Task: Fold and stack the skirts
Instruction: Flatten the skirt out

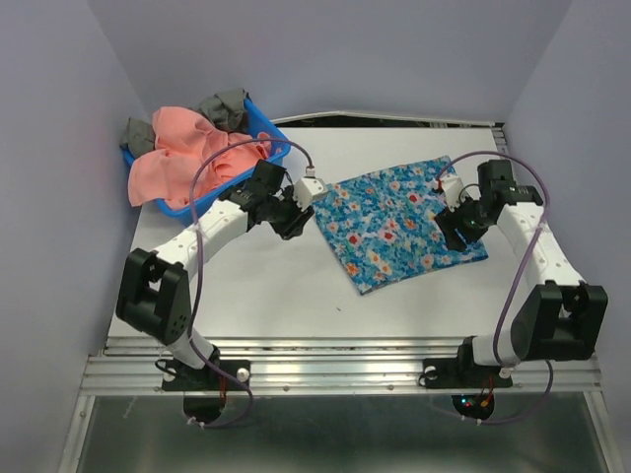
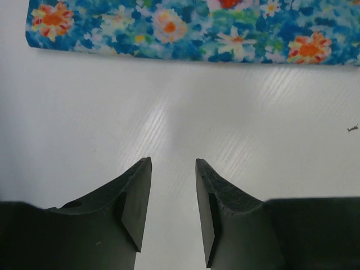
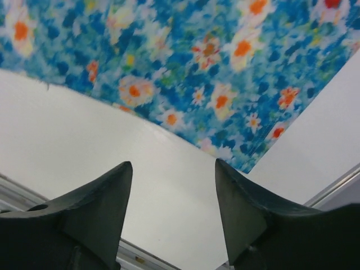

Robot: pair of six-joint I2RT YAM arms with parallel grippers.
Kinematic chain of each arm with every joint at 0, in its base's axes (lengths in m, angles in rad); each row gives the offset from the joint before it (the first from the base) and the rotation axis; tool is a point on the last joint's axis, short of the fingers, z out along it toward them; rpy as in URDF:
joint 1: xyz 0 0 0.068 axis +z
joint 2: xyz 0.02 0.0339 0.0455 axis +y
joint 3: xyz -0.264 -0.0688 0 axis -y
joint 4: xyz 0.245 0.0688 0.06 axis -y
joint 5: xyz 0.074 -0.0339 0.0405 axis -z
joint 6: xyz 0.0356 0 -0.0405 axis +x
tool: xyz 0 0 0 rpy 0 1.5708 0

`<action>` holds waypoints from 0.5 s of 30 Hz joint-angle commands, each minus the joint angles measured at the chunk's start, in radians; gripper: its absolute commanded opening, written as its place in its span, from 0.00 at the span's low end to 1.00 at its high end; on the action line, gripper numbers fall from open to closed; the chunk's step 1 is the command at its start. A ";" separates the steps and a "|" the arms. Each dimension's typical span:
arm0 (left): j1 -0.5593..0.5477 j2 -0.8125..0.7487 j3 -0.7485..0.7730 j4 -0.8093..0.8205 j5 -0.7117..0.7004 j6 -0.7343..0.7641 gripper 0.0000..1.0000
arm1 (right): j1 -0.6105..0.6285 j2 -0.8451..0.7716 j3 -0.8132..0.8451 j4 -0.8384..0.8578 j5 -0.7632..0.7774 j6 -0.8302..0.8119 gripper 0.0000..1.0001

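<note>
Top external view: blue flowered skirt (image 1: 404,225) flat on the white table (image 1: 266,286), right of centre, smoothed into a slanted four-sided panel, with red, white and yellow blossoms all over. Salmon-pink skirt (image 1: 192,158) bunched and spilling over the blue basket (image 1: 271,130), far left. Left gripper (image 1: 294,212) just off the blue cloth's left edge, fingers parted narrowly, holding nothing. Right gripper (image 1: 455,229) at its right edge, spread wide, equally empty.

- Bare table (image 1: 256,286) in front of the blue skirt (image 1: 394,222) gives open passage.
- The basket (image 1: 180,208), heaped with the pink skirt (image 1: 187,158), blocks the far-left corner.
- 2 side walls (image 1: 59,148) hem it.
</note>
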 commanded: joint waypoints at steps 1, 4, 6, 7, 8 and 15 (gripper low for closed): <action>-0.048 0.130 0.121 0.090 -0.031 -0.121 0.47 | 0.005 0.169 0.147 0.181 0.096 0.192 0.61; -0.082 0.228 0.232 0.078 -0.043 -0.169 0.43 | -0.015 0.359 0.263 0.223 0.145 0.207 0.58; -0.108 0.303 0.282 0.078 -0.045 -0.190 0.43 | -0.015 0.429 0.302 0.276 0.174 0.207 0.57; -0.114 0.323 0.295 0.078 -0.045 -0.201 0.43 | -0.015 0.462 0.334 0.292 0.190 0.203 0.56; -0.120 0.362 0.304 0.084 -0.045 -0.213 0.42 | -0.015 0.526 0.349 0.301 0.207 0.195 0.56; -0.131 0.517 0.376 0.073 -0.040 -0.284 0.39 | -0.015 0.585 0.221 0.293 0.271 0.057 0.49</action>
